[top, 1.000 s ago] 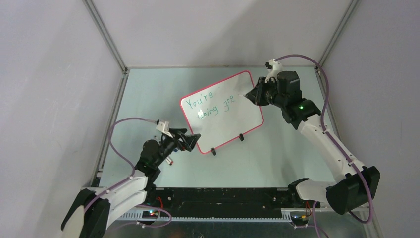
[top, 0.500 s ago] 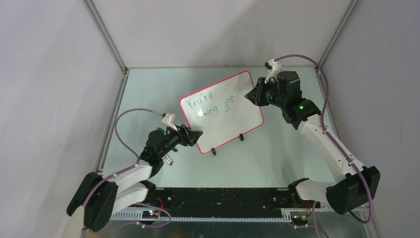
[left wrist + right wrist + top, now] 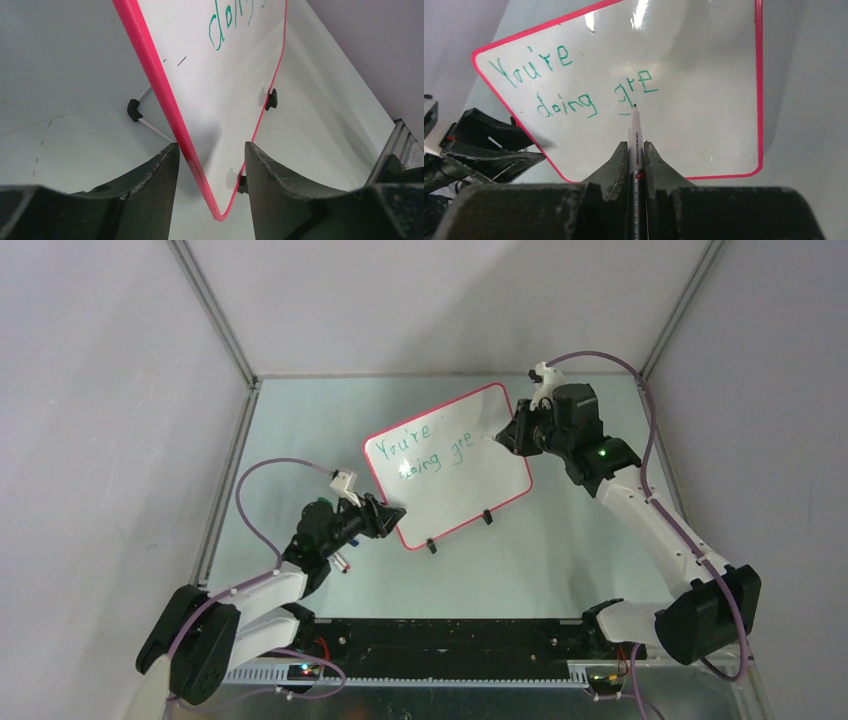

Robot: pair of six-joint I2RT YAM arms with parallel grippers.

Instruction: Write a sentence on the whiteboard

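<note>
Seemingly midway through "great", the right gripper (image 3: 635,146) clamps the marker (image 3: 634,125) at the propped mid-table whiteboard (image 3: 470,472), the left gripper (image 3: 210,146), jaws parted, astride its near-left corner; next comes steadying, then "a".

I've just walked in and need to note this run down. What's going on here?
The right hand is shut on a marker, with the tip pointed at the whiteboard just by the last letters. The green writing reads "You're doing gre", so the sentence is unfinished. The left hand straddles the board's lower corner, its jaws apart on either side of the pink rim, seemingly to steady it.
</note>
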